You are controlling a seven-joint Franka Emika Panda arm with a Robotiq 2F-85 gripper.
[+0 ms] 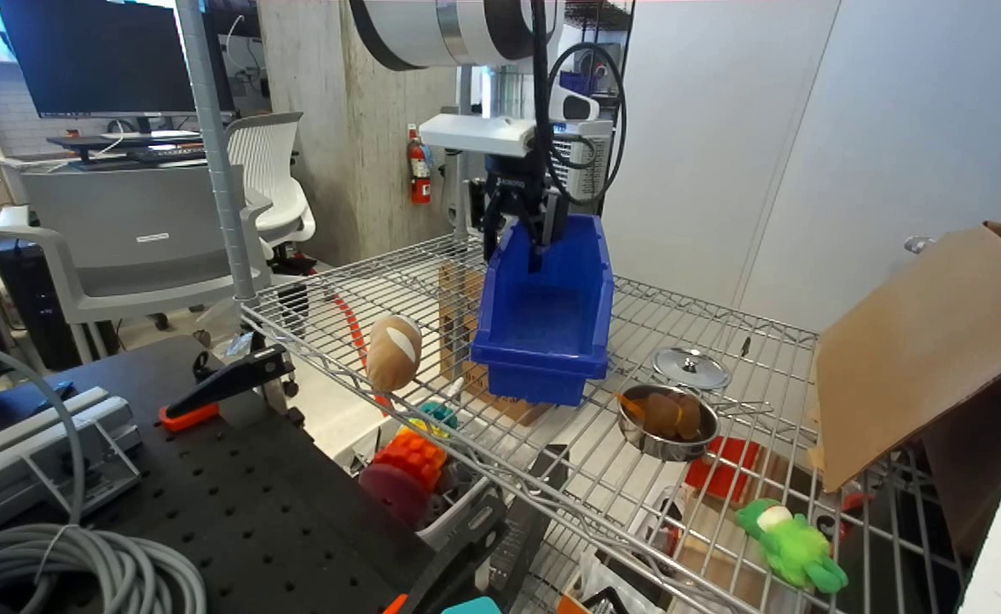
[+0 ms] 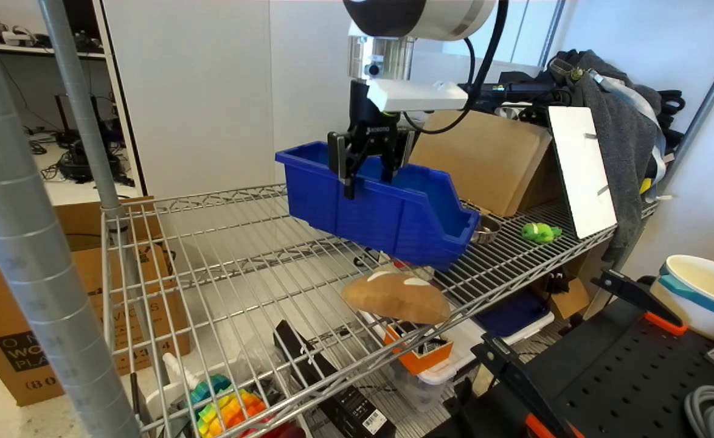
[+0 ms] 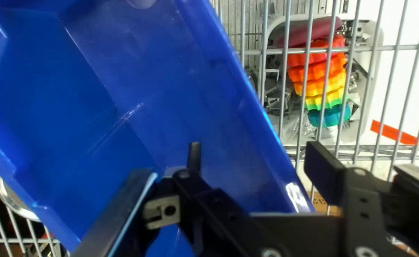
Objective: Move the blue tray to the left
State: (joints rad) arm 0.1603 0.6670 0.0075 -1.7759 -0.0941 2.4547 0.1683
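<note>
The blue tray [image 1: 543, 328] appears to rest on the wire shelf in both exterior views [image 2: 369, 213]. It looks empty inside, and its lower open front faces the camera in an exterior view. My gripper [image 1: 513, 256] is over the tray's rear part. In the wrist view the gripper [image 3: 254, 160] is open and straddles one long side wall of the tray [image 3: 195, 89]. One finger is inside the tray and the other outside, with visible gaps to the wall. The gripper [image 2: 369, 182] points down.
A brown bread-like toy [image 1: 394, 352] lies beside the tray near the shelf's edge. A metal bowl [image 1: 669, 448] with brown food, a lid [image 1: 691, 368] and a green plush toy [image 1: 793, 546] are on the other side. A cardboard box [image 1: 927, 350] and shelf posts [image 1: 215, 153] bound the shelf [image 2: 229, 286].
</note>
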